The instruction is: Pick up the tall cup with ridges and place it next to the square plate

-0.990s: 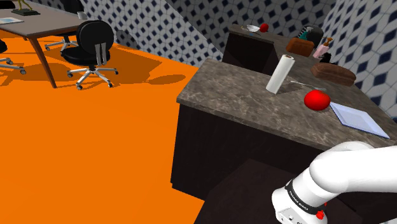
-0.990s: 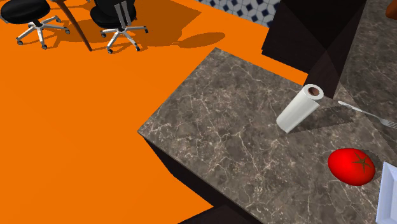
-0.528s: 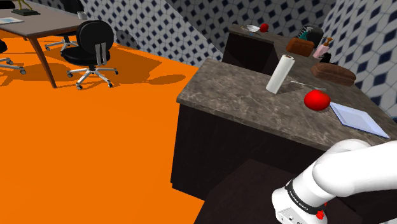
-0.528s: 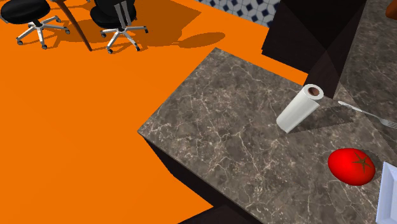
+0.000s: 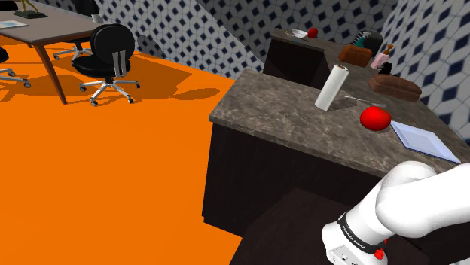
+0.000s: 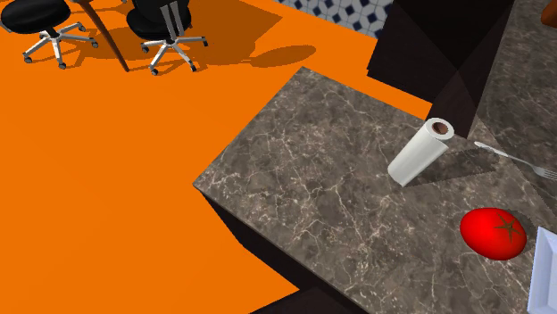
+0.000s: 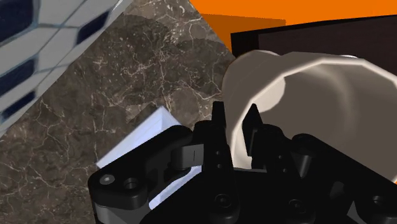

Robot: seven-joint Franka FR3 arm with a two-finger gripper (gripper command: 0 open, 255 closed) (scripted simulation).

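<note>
In the shoulder view the white arm curls at the lower right. The pale square plate lies toward the right end of the dark marble counter, close to its near edge, and the glossy red tomato sits just beside it. A careless descent could knock either one, or leave the cup too close to that edge. The second exterior view puts the tomato right by the plate's corner and a white upright roll with a brown core further in, so room is tight on that side of the plate. In the wrist view the black gripper appears to pinch the rim wall of the tall off-white cup, one finger inside and one outside, above the plate's corner. Such a thin hold may let the cup swing or slip. Letting go here might land it on the plate rather than next to it.
</note>
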